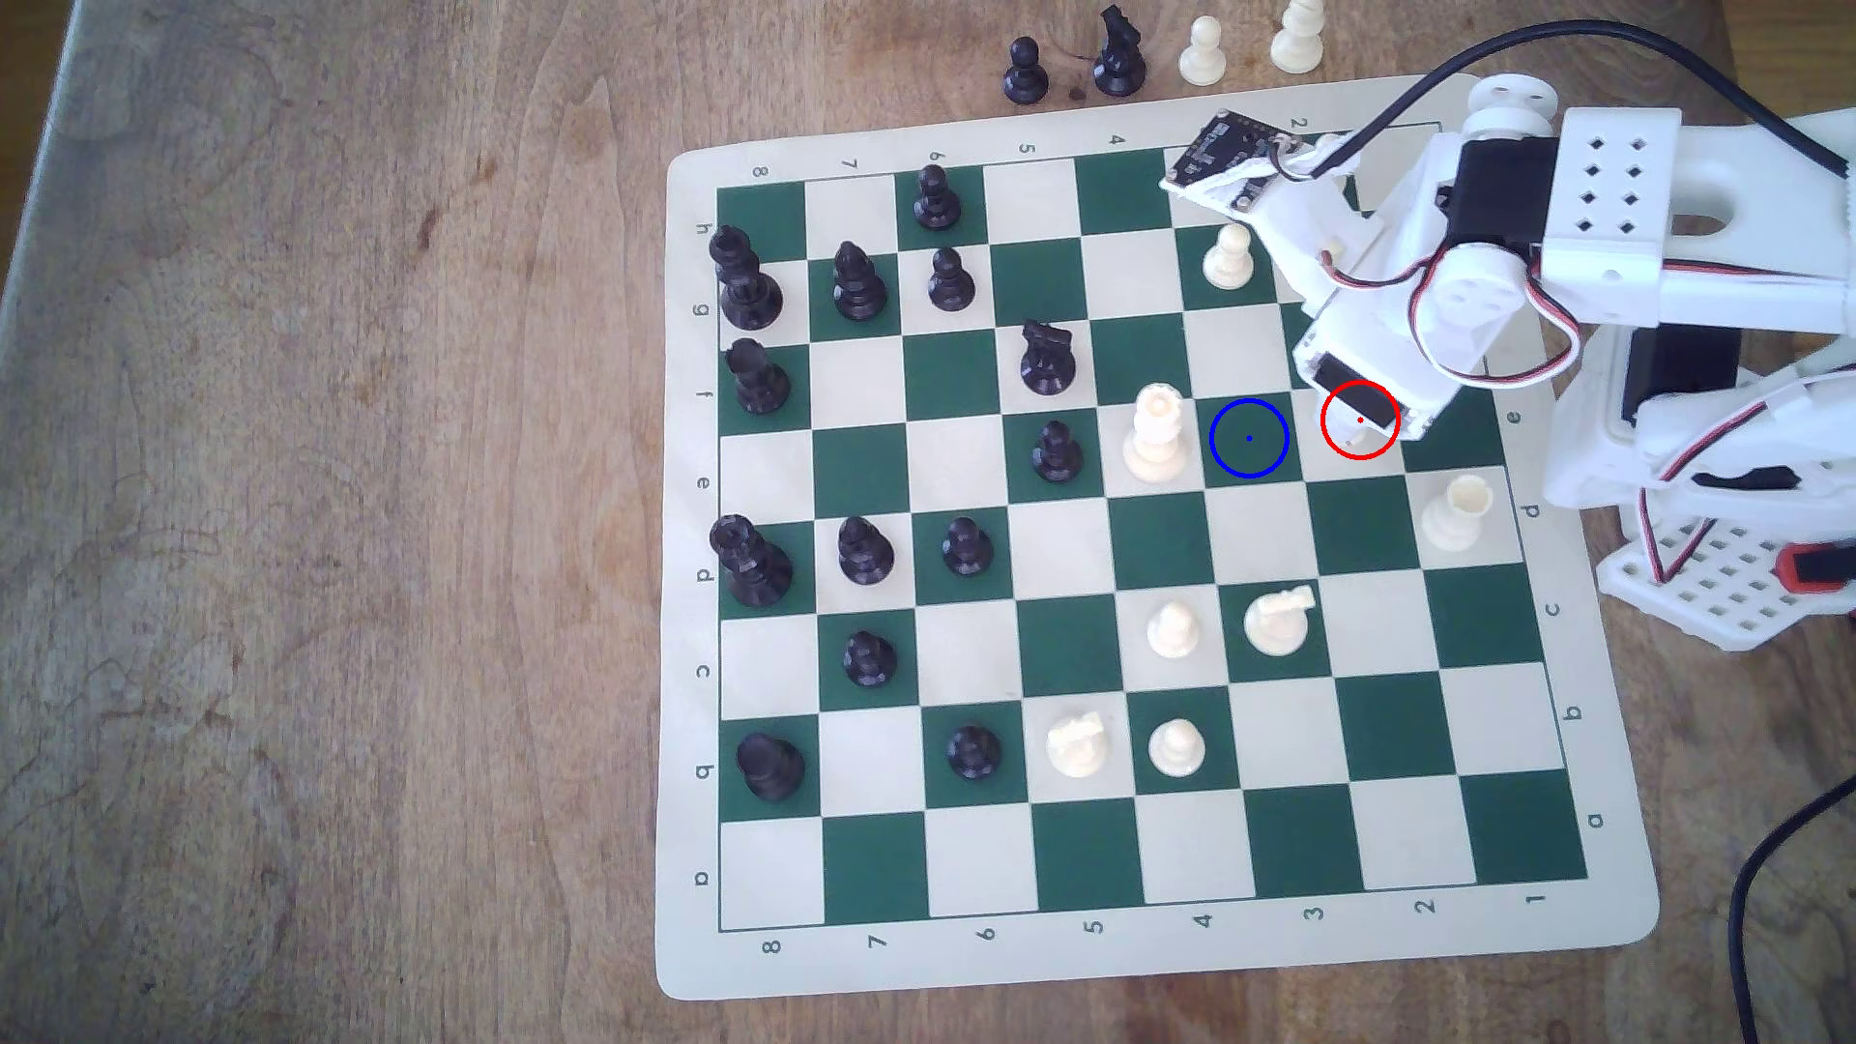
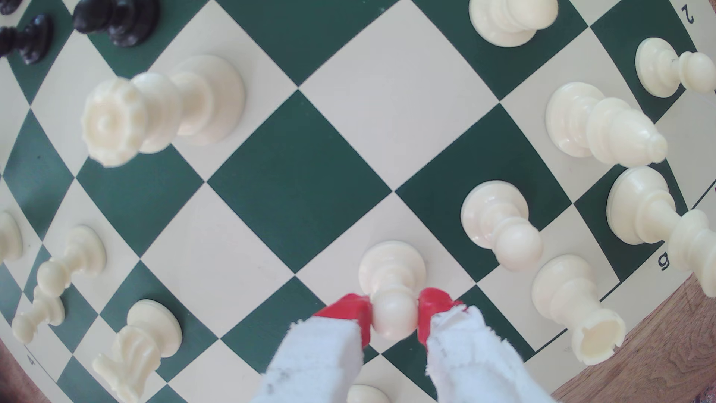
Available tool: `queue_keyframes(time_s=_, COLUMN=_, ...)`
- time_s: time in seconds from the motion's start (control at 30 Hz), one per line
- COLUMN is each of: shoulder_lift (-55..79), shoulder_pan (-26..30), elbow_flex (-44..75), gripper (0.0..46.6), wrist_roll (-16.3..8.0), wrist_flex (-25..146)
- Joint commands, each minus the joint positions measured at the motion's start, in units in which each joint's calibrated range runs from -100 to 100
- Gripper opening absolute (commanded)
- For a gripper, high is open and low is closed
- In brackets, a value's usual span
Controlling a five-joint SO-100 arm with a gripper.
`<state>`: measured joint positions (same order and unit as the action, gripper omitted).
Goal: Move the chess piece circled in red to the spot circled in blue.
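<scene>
The chess piece circled in red is a small cream pawn (image 2: 391, 267) standing upright on a cream square. In the wrist view my gripper (image 2: 395, 317) has its red pads (image 2: 354, 312) pressed on both sides of the pawn's ball head. In the exterior view my gripper (image 1: 1361, 422) covers the red ring, so the pawn is mostly hidden there. The spot circled in blue (image 1: 1248, 438) is a bare dark green square one square toward the exterior view's left of the ring. In the wrist view that green square (image 2: 300, 182) lies just beyond the pawn.
A tall cream crown-topped piece (image 1: 1155, 432) stands just past the blue spot. A cream rook (image 1: 1456, 512) and another cream pawn (image 1: 1227, 256) stand near the gripper. Black pieces fill the board's left half. Captured pieces (image 1: 1115, 55) sit off the mat (image 1: 693, 562).
</scene>
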<state>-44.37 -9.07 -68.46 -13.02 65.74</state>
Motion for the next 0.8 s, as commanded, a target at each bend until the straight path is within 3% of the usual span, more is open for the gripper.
queue_keyframes(time_s=0.0, shoulder_lift=-0.63, shoulder_pan=-0.35, elbow_flex=0.37, gripper=0.2, wrist_roll=0.24, wrist_flex=0.11)
queue_keyframes(time_s=0.13, shoulder_lift=-4.45, shoulder_pan=0.04, elbow_flex=3.18, gripper=0.2, wrist_roll=0.34, wrist_flex=5.68)
queue_keyframes(time_s=0.43, shoulder_lift=-4.79, shoulder_pan=1.52, elbow_flex=22.49, gripper=0.2, wrist_roll=0.00, wrist_flex=20.50)
queue_keyframes(time_s=0.77, shoulder_lift=8.46, shoulder_pan=6.45, elbow_flex=28.48, gripper=0.2, wrist_roll=-0.24, wrist_flex=12.23)
